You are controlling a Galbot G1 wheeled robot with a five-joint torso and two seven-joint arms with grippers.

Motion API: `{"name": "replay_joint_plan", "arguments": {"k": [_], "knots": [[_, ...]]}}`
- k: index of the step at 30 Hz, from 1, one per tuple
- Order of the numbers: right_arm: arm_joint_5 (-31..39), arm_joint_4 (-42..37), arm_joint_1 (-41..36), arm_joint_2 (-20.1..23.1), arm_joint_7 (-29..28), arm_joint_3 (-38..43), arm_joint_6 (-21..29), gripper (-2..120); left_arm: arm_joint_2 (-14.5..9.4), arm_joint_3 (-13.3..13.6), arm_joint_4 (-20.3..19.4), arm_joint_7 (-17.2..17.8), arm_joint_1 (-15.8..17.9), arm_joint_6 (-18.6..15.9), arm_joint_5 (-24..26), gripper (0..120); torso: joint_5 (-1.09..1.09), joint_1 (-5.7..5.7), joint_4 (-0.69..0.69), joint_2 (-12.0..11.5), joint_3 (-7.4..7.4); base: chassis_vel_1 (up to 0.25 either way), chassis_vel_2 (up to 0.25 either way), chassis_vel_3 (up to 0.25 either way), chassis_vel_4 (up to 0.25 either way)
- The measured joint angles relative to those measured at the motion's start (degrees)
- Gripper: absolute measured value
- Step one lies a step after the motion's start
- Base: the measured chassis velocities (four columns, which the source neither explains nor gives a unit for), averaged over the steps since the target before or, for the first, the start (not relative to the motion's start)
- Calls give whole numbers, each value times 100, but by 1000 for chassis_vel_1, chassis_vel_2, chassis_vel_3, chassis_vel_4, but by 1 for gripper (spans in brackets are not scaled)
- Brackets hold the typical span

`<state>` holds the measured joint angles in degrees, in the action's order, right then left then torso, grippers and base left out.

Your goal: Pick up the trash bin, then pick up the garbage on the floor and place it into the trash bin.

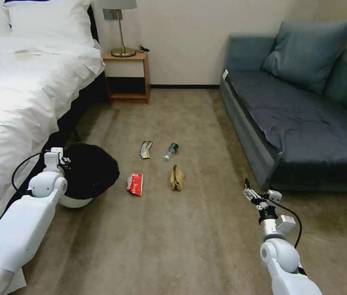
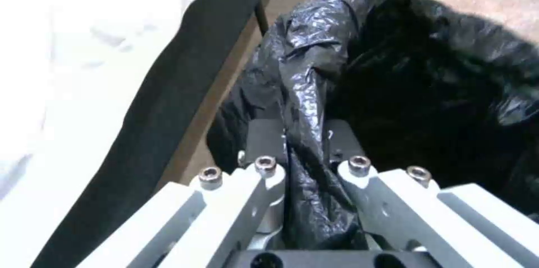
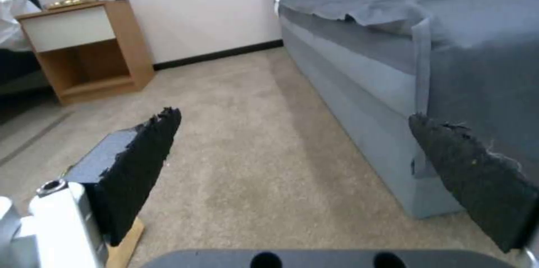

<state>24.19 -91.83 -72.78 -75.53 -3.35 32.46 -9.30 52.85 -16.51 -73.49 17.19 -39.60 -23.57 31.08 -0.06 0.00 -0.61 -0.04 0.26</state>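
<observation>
The trash bin (image 1: 89, 172), white with a crinkly black liner (image 2: 427, 74), stands beside the bed at the left. My left gripper (image 1: 63, 160) is shut on the bin's left rim, and the liner fold is pinched between its fingers (image 2: 264, 141). The garbage lies on the carpet right of the bin: a red-and-white wrapper (image 1: 135, 184), a tan paper bag (image 1: 177, 178), a small clear bottle (image 1: 171, 150) and a dark-and-gold wrapper (image 1: 145, 149). My right gripper (image 1: 248, 192) hangs open and holds nothing, near the sofa's front corner, its black pads (image 3: 140, 167) wide apart.
A white bed (image 1: 13, 98) runs along the left, with its dark base (image 2: 168, 104) close to the bin. A wooden nightstand (image 1: 127, 78) with a lamp stands at the back wall. A grey-blue sofa (image 1: 300, 123) fills the right. Open carpet (image 1: 189, 237) lies between.
</observation>
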Motion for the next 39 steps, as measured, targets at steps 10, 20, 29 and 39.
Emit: {"name": "replay_joint_plan", "arguments": {"k": [10,20,29,39], "knots": [[14,-31,29,39,6,5,-20,100,-19,-1,-273,80,-39,-14,110,6,-1,0,1,0,0,0,0,0,0],[17,25,25,97,51,4,-72,100,-144,-74,-495,130,-82,-53,193,6,0,0,1,0,0,0,0,0,0],[49,-8,3,78,108,-21,-82,100,-199,-151,-608,132,-216,-44,192,6,-1,0,1,1,0,0,0,0,0],[14,-28,-28,44,162,-34,-78,100,-220,-207,-622,112,-253,16,185,6,0,0,1,1,0,0,0,0,0]]}}
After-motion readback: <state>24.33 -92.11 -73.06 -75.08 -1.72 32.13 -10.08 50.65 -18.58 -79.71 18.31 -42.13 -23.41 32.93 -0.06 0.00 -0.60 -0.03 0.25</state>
